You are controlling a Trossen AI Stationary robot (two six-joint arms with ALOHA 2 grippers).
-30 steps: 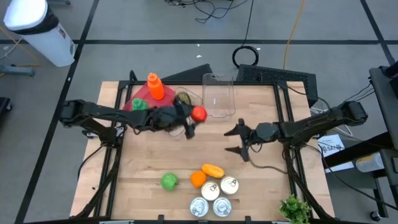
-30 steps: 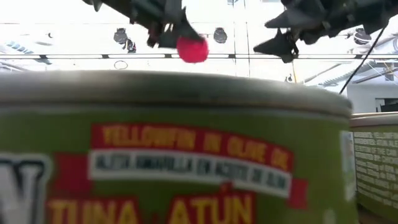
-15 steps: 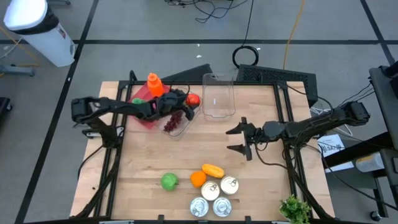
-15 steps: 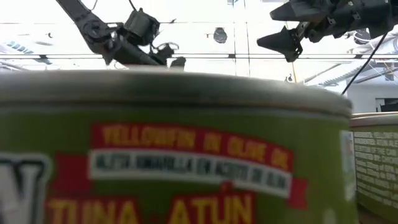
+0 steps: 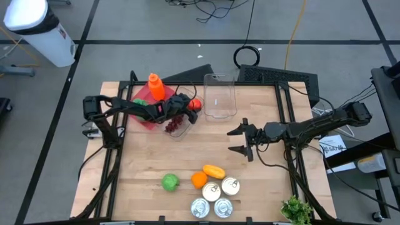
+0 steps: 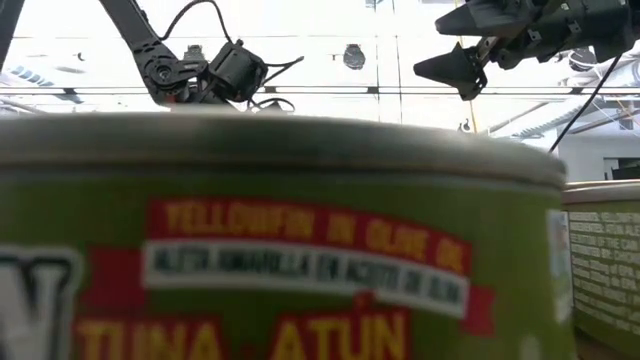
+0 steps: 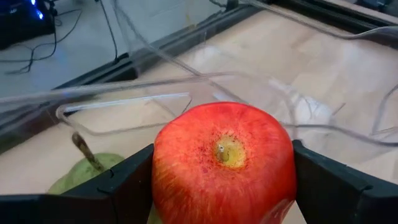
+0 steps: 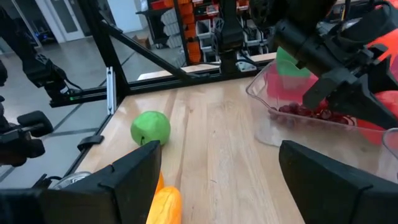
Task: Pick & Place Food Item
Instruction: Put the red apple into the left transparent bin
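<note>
The clear tub (image 5: 177, 124) is holding red grapes (image 5: 170, 125). The left end effector (image 5: 190, 107) is pinching the red apple (image 7: 224, 162) over its rim; only the left wrist view is showing the apple's stem end facing the camera. The right end effector (image 5: 240, 141) is hanging spread above the bench (image 5: 150, 162).

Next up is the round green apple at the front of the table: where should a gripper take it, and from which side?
Take the round green apple across its widest middle, coming straight down. It sits alone on the bare wooden table, with open room on its left; the small orange fruit lies close on its right, so set the fingers front-to-back.
</note>
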